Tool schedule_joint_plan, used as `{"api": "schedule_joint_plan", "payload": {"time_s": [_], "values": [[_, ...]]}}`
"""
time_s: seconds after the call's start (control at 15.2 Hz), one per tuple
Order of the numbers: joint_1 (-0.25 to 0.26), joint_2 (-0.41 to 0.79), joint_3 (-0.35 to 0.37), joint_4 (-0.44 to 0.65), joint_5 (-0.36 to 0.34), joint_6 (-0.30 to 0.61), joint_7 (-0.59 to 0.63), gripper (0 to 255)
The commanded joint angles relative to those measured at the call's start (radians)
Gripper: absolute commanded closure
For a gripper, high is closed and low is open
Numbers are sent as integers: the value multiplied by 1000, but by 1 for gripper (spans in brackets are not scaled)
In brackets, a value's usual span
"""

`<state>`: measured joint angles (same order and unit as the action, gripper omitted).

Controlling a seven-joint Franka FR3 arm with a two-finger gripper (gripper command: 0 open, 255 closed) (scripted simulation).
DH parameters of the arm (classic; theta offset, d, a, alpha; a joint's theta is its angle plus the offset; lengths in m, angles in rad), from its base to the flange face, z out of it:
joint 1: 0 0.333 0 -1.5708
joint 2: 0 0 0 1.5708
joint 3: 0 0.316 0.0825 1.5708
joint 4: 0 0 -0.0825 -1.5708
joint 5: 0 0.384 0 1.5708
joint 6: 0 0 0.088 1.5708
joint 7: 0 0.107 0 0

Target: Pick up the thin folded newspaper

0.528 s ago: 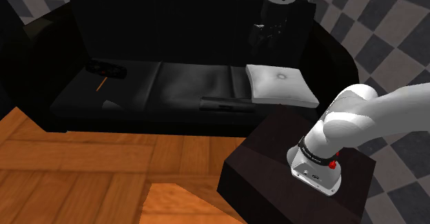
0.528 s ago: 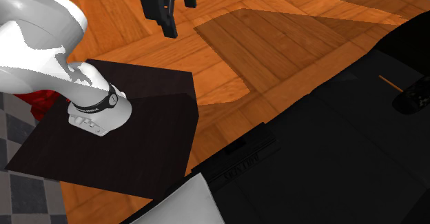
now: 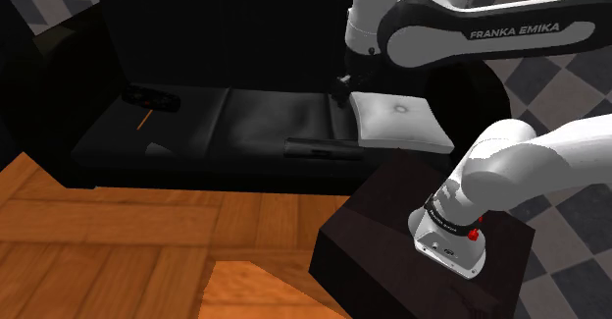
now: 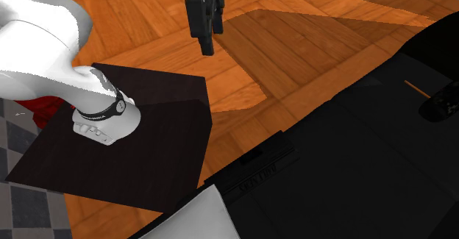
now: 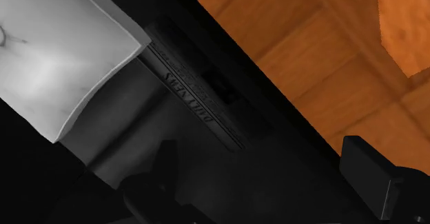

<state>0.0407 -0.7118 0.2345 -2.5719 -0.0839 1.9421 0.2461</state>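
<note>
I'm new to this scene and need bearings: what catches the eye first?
The white arm lettered FRANKA EMIKA spans the shoulder view's upper right. Below it a white cushion stands out on the black sofa, with the dark folded newspaper beside it at the seat's front edge.

The light is low, and the black sofa (image 3: pixel 196 121) swallows most of it; only a faint grey sheen lies across its middle seat. The white cushion (image 3: pixel 397 119) at the seat's right end in the shoulder view is the brightest patch there, glowing pale at its centre. The wooden floor (image 4: pixel 147 24) is warmly lit, crossed by a darker angular shadow and a brighter orange wedge. The folded newspaper (image 5: pixel 196 98) at the seat's front edge reads dark on dark, its lettering barely lifting. The arm (image 3: pixel 549 165) shines white on top and is shaded grey beneath.
</note>
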Motion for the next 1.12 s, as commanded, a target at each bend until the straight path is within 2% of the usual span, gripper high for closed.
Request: {"api": "schedule_joint_plan", "payload": {"time_s": [0.0, 0.26, 0.4, 0.53, 0.66, 0.79, 0.92, 0.99, 1.06], "values": [[1, 25, 61, -51, -49, 93, 36, 0], [-34, 116, 200, -122, -181, 268, 147, 0], [-79, 177, 282, -144, -276, 349, 227, 0], [-148, 249, 379, -153, -401, 418, 330, 0], [-244, 333, 492, -147, -564, 464, 464, 0], [-365, 438, 622, -122, -771, 466, 630, 0], [-475, 591, 744, -79, -1018, 386, 815, 0], [-504, 693, 781, -54, -1144, 307, 901, 0], [-508, 804, 794, -31, -1260, 212, 970, 0]]}}
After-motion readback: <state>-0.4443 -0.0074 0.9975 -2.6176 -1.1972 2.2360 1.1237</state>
